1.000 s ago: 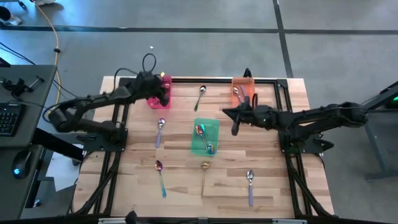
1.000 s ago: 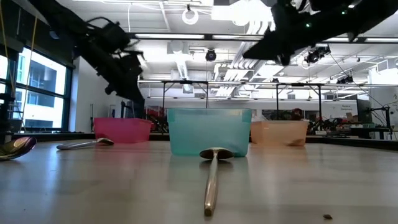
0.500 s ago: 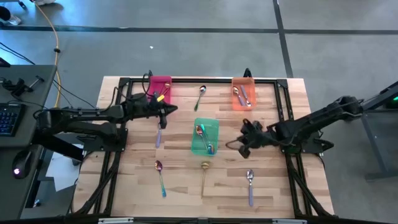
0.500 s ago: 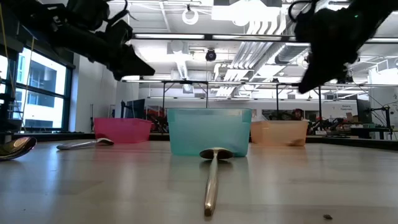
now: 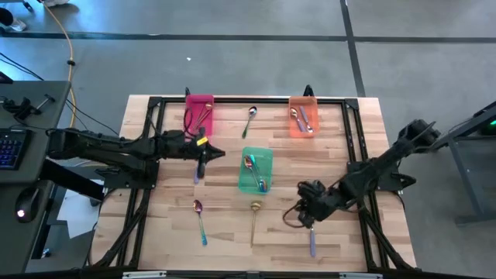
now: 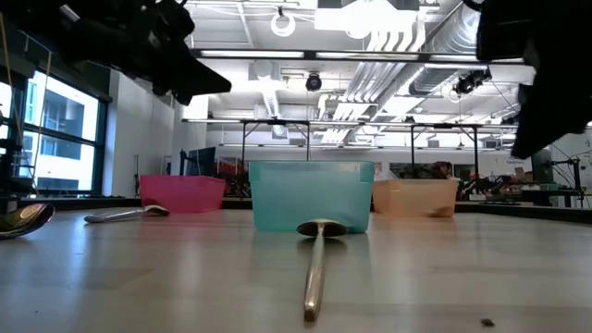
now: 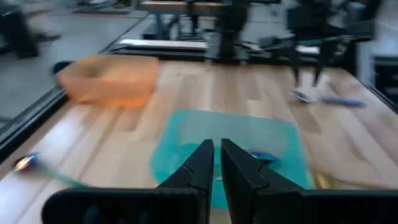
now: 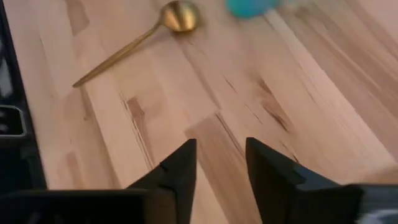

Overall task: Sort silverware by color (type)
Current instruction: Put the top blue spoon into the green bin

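left claw (image 5: 211,153) pinching together, empty, hovering beside green bin (image 5: 256,170) | right claw (image 5: 308,211) gaping apart over bare surface (image 5: 341,240), gold spoon (image 8: 134,38) lying near

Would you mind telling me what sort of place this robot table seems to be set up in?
Probably a large robotics lab or workshop: the low view shows exposed ceiling ducts and more framed workbenches behind the table, and the high view shows a concrete floor and a desk with a keyboard.
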